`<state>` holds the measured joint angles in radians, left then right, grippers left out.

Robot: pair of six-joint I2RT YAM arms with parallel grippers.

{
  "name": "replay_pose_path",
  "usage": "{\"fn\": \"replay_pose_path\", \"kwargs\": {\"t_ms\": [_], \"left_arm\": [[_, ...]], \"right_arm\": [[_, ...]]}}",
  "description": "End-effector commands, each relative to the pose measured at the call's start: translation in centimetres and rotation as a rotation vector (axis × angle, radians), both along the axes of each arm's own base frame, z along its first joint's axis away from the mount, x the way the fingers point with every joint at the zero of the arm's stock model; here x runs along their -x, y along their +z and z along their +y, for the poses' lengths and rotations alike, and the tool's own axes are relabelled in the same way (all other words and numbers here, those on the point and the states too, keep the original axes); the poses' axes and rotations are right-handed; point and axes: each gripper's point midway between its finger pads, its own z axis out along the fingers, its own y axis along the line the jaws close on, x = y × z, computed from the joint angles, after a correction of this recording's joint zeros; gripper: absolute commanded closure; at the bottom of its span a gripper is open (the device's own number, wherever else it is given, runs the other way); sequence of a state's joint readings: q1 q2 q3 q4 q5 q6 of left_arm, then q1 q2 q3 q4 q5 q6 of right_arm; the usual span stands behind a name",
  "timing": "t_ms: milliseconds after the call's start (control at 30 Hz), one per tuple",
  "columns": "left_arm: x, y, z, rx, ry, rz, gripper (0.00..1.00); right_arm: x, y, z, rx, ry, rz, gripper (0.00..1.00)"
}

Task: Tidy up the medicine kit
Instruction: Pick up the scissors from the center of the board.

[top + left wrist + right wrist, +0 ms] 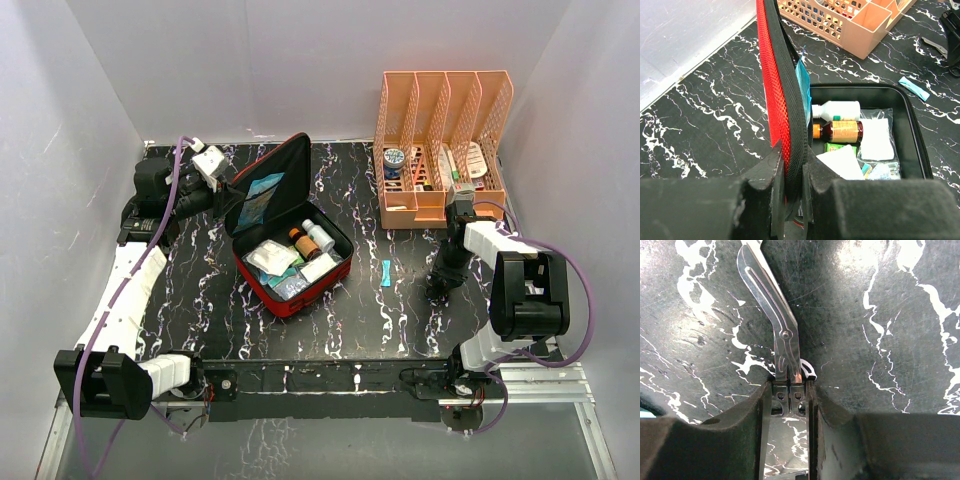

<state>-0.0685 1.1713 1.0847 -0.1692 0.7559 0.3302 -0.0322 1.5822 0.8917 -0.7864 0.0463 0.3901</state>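
Left gripper [791, 167] pinches lid [774, 70], propping medicine kit [320, 288] open. Right gripper [790, 395] pinches metal tool [771, 305] on table [875, 315], right of kit. Next: lift tool, carry left into kit.

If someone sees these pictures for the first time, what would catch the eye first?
The open red medicine kit mid-table, its lid held up by the left end effector. At the back right stands an orange-pink file rack; in front of it the right end effector grips a metal tool on the black marbled table.
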Motion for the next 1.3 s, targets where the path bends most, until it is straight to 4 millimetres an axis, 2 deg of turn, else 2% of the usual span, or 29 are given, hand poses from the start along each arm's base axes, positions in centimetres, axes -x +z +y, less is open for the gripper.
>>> {"fn": "replay_pose_path", "kwargs": {"t_ms": [0,167,333,667,767,800,1067,1267], "left_arm": [[1.2,0.0,-0.6,0.010,-0.042,0.036,1.00],[1.3,-0.1,-0.6,0.008,-0.041,0.036,1.00],[1.2,-0.1,-0.6,0.008,-0.042,0.035,1.00],[1.3,-0.2,-0.7,0.013,-0.045,0.043,1.00],[1.3,-0.2,-0.7,0.013,-0.045,0.044,1.00],[1.3,-0.3,-0.7,0.013,-0.044,0.045,1.00],[1.2,-0.3,-0.7,0.016,-0.041,0.046,1.00],[1.0,-0.4,-0.7,0.018,-0.043,0.052,1.00]], "right_arm": [[1.1,-0.9,0.3,0.001,0.015,0.041,1.00],[1.0,-0.7,0.4,-0.001,0.020,0.034,1.00],[0.7,0.3,0.5,-0.005,0.027,0.011,1.00],[-1.4,4.7,1.4,-0.041,0.051,-0.074,1.00],[-1.4,5.7,1.6,-0.054,0.049,-0.078,1.00],[-1.4,6.1,2.5,-0.061,0.077,-0.082,1.00],[-1.5,10.5,5.6,-0.101,0.125,-0.139,1.00],[-4.2,14.9,8.9,-0.141,0.172,-0.237,1.00]]}}
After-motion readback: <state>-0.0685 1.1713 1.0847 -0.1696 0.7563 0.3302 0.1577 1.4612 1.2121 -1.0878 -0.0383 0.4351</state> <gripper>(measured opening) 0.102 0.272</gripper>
